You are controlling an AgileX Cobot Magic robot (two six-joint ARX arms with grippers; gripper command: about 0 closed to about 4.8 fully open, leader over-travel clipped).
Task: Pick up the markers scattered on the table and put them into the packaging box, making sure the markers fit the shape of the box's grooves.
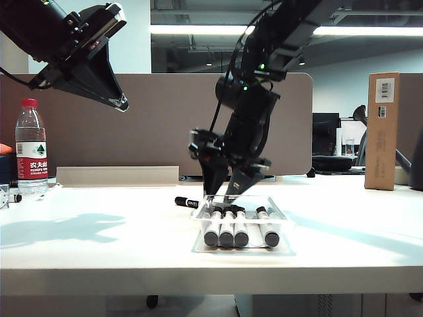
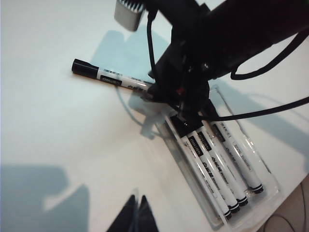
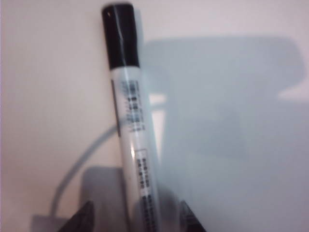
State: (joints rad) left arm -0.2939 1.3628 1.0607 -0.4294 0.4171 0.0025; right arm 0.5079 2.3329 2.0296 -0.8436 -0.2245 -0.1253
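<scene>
Right jaws straddle a marker (image 3: pixel 130 125), apart; left jaws aloft, seemingly shut.

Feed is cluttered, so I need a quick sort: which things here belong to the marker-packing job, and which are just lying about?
Job:
- loose marker on the table, between the open right gripper fingers
- four boxed markers
- box
- left gripper, raised at left, idle

Lying about:
- water bottle
- cardboard carton

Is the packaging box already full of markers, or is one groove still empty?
Not full. The packaging box holds four markers, with one gap between them; the fifth marker lies outside on the table.
</scene>
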